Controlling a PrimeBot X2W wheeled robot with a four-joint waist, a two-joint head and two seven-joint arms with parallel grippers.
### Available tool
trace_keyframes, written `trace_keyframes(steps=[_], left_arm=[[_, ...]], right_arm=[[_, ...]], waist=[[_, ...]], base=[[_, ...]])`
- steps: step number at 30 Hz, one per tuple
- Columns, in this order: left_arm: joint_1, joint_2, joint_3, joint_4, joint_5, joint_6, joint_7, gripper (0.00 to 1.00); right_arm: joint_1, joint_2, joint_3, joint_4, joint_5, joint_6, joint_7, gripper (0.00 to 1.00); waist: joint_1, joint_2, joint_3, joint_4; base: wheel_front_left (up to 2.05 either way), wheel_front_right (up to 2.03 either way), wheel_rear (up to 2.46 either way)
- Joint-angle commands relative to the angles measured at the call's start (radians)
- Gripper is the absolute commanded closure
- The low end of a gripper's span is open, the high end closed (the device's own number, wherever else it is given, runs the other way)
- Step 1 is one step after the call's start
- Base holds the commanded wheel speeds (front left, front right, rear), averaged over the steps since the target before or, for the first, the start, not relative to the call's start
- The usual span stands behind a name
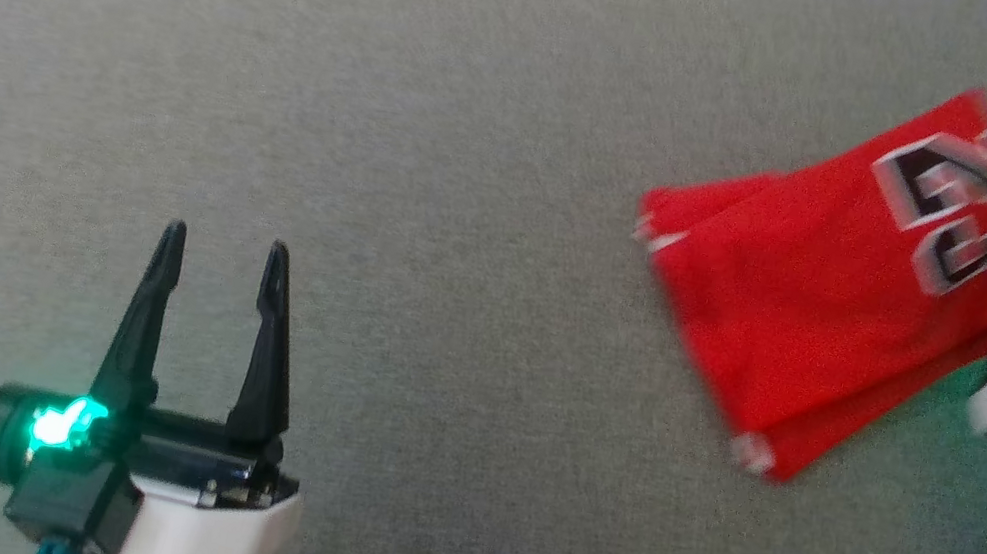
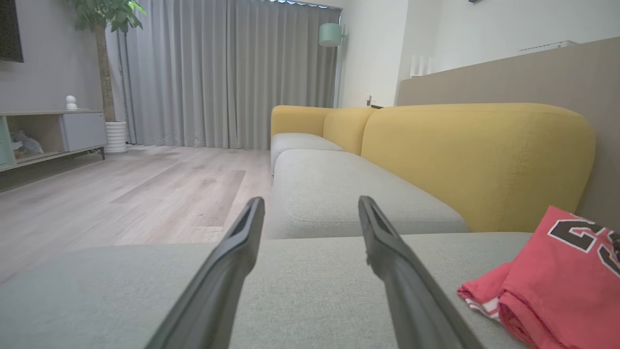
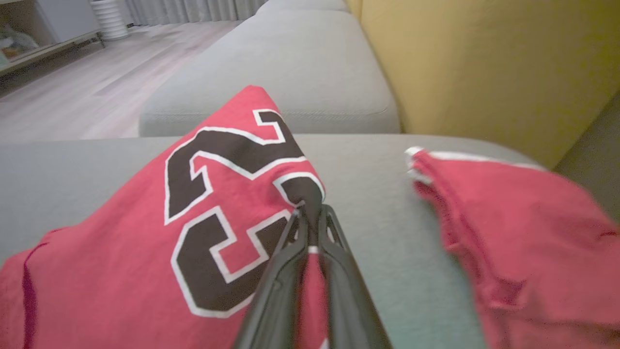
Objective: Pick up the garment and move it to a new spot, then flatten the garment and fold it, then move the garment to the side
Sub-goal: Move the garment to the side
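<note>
Red jersey [image 3: 121, 252] here: soft matt cloth, creased along its folds, and the black number on it looks flat and dull, edged in white. At the right of the right wrist view, a second red garment [image 3: 533, 232], same soft matt cloth with white trim at the hem. Under both, the sofa seat [image 1: 375, 144]: grey woven fabric, matt, slightly coarse. The yellow backrest [image 2: 474, 160] is cloth too, with a stitched seam. Lower left of the head view, the left gripper [image 1: 227, 238]: dark matt plastic fingers, glossy white plastic shell behind, a shiny metal-looking strip between. Floor [image 2: 145, 194], pale wood planks with a low sheen. Curtains [image 2: 218, 72], grey cloth in soft folds
</note>
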Motion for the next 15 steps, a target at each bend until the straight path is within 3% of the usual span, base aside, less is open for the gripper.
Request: trace_keyframes(steps=[1,7,15], left_arm=[[-0.044,-0.005,0.025,-0.043,0.015,-0.002,-0.005,0.00],[-0.119,-0.005,0.007,-0.051,0.062,-0.018,-0.005,0.00],[-0.163,-0.005,-0.007,-0.030,0.070,-0.026,-0.005,0.00]], right_arm=[[-0.040,-0.063,-0.019,-0.037,-0.009,-0.001,0.001,1.00],[-0.121,-0.165,-0.113,-0.073,-0.023,-0.001,0.028,1.00],[-0.151,-0.236,-0.271,-0.129,-0.061,-0.001,0.087,1.00]], waist=[[-0.0001,0.0000,0.071,-0.044],[-0.0001,0.0000,0.156,-0.082],[-0.0001,0.0000,0.220,-0.109]], base=[[0.00,0.00,0.00],[0.00,0.00,0.00],[0.00,0.00,0.00]])
